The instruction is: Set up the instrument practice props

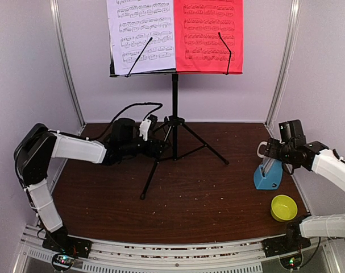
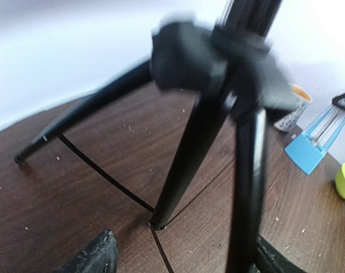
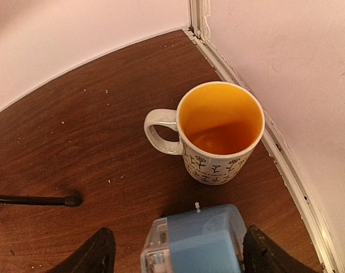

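Left pincer [image 1: 156, 145] spread, straddling a tripod leg of the black music stand [image 1: 174, 108], which sits at 12 o'clock on the bench [image 1: 206, 193]. White sheet [image 1: 141, 31] and red sheet [image 1: 209, 31] side by side up top (wire clips over both). Blue metronome [image 1: 267, 175], clear cover, at 3 o'clock; right pincer [image 1: 270, 154] spread astride it. Bench dark wood, crumb-flecked; walls [image 1: 24, 68] pale.

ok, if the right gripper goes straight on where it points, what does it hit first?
The blue metronome: its top sits between the right gripper's open fingers, right ahead. The mug stands beyond it; depth unclear.
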Motion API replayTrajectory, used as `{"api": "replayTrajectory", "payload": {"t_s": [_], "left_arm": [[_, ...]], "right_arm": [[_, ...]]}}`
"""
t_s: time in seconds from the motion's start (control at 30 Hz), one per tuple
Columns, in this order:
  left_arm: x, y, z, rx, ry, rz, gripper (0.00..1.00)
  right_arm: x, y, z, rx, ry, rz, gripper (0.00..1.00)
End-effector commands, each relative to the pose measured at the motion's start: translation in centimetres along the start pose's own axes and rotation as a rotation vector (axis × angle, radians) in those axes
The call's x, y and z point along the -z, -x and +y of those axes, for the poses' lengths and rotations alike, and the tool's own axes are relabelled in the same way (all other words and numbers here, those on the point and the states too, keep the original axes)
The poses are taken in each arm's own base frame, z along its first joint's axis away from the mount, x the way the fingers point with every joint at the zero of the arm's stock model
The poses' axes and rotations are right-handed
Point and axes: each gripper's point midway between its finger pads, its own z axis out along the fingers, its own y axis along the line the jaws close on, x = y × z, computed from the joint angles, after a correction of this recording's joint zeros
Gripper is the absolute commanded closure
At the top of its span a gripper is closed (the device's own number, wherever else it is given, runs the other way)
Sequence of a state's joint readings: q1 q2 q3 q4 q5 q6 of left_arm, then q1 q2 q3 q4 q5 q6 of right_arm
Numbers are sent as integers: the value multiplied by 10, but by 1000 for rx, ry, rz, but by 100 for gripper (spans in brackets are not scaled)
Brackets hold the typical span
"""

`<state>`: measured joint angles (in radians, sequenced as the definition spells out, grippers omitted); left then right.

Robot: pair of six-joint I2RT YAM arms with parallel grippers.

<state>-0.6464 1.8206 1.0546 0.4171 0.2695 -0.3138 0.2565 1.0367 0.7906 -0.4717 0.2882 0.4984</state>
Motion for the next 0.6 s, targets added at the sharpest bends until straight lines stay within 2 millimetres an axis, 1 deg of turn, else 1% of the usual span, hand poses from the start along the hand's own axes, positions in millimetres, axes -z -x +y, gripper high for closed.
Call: {"api": "replayTrajectory", "payload": {"t_s": [0.0,0.07,0.17,0.33,0.43,0.57], "left_arm": [[25,40,-4,-49,7,-111,23],[30,41,-5,-54,7,-112,23],[38,41,-6,-62,14,-115,23],[51,46,-11,-76,16,-130,23],[61,47,-16,-91,8,-131,23],[76,45,-21,-115,12,-139,24]], "right_arm": [[0,-4,-2,13,9,-5,28],[-1,-5,-2,23,10,-9,33],[-2,-8,-2,33,15,-5,37],[-1,-10,8,50,74,3,48],[5,-9,27,77,191,6,52],[18,-11,62,110,412,-6,59]]}}
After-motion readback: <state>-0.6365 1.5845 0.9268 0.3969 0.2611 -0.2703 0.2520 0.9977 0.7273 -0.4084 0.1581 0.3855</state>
